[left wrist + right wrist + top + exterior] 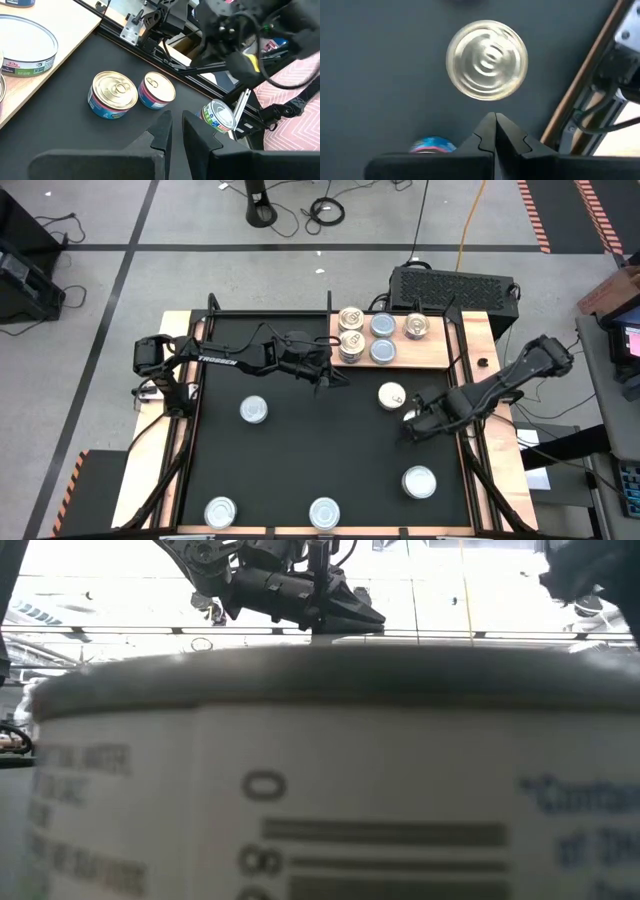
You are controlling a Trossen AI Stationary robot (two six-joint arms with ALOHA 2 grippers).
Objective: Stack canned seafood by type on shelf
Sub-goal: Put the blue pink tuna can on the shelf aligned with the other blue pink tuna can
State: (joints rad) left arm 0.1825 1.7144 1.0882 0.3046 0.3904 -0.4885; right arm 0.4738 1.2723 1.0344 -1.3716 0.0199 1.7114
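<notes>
We see open black table (330, 450) mid-mat; round tins crowd most of the light-brown wooden shelf; its right edge stays bare.
</notes>
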